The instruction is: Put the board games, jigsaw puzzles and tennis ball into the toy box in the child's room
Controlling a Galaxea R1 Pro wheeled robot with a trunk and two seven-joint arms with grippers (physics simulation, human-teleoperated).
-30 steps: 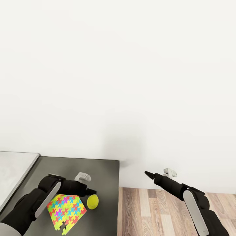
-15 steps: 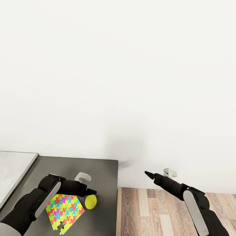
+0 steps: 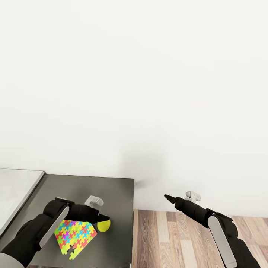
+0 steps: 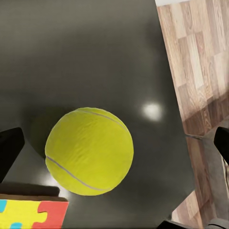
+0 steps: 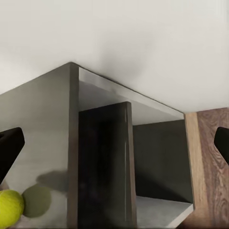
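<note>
The tennis ball [image 3: 104,225] lies on the dark grey lower section of the table [image 3: 115,193], just under the tips of my left gripper [image 3: 102,218]. Seen from the left wrist, the ball [image 4: 89,150] sits between the spread fingers [image 4: 9,152] of the open left gripper [image 4: 114,148]. One jigsaw puzzle [image 3: 74,237], a bright multicoloured square, lies beside the ball, partly under my left forearm; its corner [image 4: 28,215] also shows. My right gripper [image 3: 168,197] hangs open and empty over the floor, off the table's right end. The toy box and board games are out of view.
The light grey tabletop [image 3: 15,193] adjoins on the left. A white wall stands right behind the table. Wood-plank floor [image 3: 175,238] lies to its right. The right wrist view shows the table's end with open shelf compartments [image 5: 157,162] and the ball [image 5: 9,207].
The whole picture has shifted slightly, so the camera moved. The ball now sits closer to the left gripper's tips, partly under them. Both arms hold their pose.
</note>
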